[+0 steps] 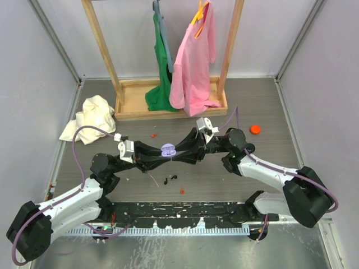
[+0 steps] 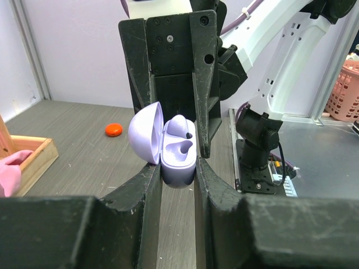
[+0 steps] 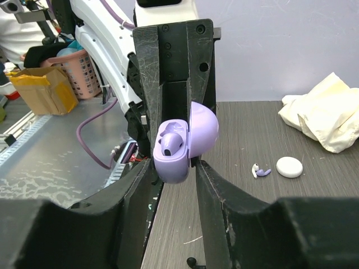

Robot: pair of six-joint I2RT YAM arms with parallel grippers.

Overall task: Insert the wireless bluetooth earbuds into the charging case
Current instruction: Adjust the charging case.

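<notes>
Open lavender plastic charging case [image 1: 168,149], held in mid-air.
Top: my left claw [image 1: 161,154] and right claw [image 1: 178,151] meet at it above the grey desk [image 1: 224,185]. Left wrist: left claw pinches its base. Right wrist: I cannot tell whether right claw grips; a lavender earbud [image 3: 261,171] lies on the desk.

Your right gripper [image 3: 174,171] has 1 black finger on each side of the purple charging case [image 3: 171,162]; you cannot tell if it squeezes. The left gripper [image 3: 173,157] reaches in from across. The lid is open, with 1 earbud [image 3: 170,141] inside. Another earbud [image 3: 261,170] lies on the table [image 3: 252,129] beside a white round disc [image 3: 290,167], near a cream cloth [image 3: 325,115].
</notes>
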